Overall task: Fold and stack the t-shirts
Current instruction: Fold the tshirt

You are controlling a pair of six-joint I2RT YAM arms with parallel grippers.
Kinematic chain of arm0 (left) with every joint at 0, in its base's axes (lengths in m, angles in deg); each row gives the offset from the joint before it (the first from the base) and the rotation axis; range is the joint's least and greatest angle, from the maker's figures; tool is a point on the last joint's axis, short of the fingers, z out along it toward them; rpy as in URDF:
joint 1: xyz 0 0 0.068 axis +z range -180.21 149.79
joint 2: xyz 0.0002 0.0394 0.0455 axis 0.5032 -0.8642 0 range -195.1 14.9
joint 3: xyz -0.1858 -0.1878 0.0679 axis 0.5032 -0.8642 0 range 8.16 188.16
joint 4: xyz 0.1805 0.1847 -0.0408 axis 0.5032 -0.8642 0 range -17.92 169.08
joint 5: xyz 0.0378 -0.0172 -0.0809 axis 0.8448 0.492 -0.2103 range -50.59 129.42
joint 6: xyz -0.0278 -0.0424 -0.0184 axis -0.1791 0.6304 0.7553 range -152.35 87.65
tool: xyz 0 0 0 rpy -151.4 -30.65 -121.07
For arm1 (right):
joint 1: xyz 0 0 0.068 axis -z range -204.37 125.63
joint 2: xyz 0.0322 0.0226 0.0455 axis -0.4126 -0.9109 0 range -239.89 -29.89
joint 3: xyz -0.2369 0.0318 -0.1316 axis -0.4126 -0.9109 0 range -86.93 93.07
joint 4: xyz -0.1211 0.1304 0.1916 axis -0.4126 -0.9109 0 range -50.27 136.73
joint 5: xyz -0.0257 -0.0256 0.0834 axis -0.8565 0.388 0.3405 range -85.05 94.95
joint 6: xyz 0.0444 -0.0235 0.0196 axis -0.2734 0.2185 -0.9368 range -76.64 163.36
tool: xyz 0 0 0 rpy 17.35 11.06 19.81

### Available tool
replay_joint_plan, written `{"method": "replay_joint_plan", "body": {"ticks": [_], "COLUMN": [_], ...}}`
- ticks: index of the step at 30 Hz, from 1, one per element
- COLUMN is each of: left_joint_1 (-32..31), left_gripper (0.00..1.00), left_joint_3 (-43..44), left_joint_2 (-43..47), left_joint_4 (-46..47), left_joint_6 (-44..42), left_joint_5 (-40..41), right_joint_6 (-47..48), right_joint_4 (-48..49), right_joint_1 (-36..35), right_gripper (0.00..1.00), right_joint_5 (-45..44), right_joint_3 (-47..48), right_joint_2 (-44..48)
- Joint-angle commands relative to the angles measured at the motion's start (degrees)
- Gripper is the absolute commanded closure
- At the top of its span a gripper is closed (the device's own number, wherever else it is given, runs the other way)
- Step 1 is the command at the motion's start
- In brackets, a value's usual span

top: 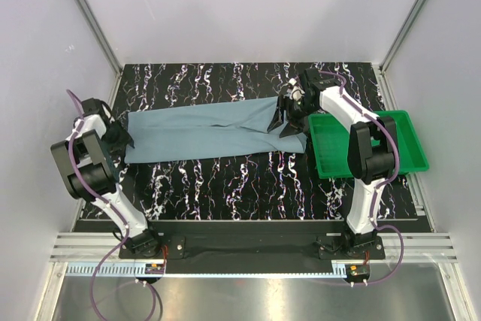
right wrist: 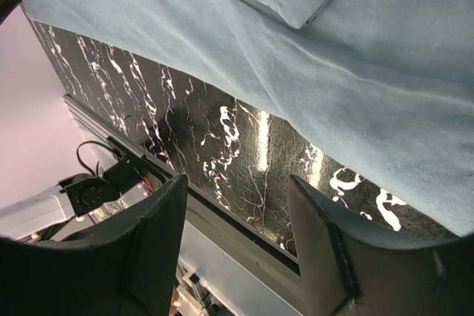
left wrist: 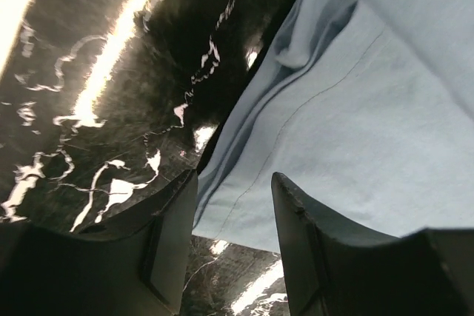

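The trousers look light and limp; I'd pinch their ends at 9 and 3 o'clock. Both the left jaws and right jaws stand open, gripping nothing.

Trousers (top: 203, 131) blue-grey; table (top: 225, 178) blk, white veins; tray (top: 331, 155) green.

One pair of trousers (top: 203, 133); one green tray (top: 409, 144); two arms (top: 90, 167) (top: 370, 152).

Bright even light, glare streaking table (left wrist: 111, 49)
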Motion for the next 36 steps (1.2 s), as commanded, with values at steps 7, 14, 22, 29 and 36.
{"method": "replay_joint_plan", "body": {"ticks": [7, 14, 22, 29, 36], "left_joint_1": [0.54, 0.54, 0.46, 0.54, 0.54], "left_gripper": [0.53, 0.60, 0.56, 0.58, 0.67], "left_joint_3": [-4.30, -5.71, -7.20, -8.87, -8.52], "left_joint_2": [1.55, 3.57, 6.38, 7.36, 5.69], "left_joint_4": [3.45, 3.10, 2.84, 3.63, 3.10], "left_joint_6": [-0.80, 0.08, 0.43, 0.43, 0.08], "left_joint_5": [-2.11, 0.53, 2.64, 2.47, 3.07], "right_joint_6": [1.90, 1.64, 1.81, 1.64, 1.46], "right_joint_4": [-0.22, 0.13, 0.75, 1.28, 1.10], "right_joint_1": [0.13, 0.21, 0.21, 0.21, 0.21], "right_gripper": [0.38, 0.38, 0.38, 0.38, 0.39], "right_joint_5": [2.51, 2.95, 2.68, 2.95, 3.03], "right_joint_3": [2.05, 1.44, -0.15, -1.20, -0.67], "right_joint_2": [3.83, 3.65, 4.35, 4.62, 4.18]}}
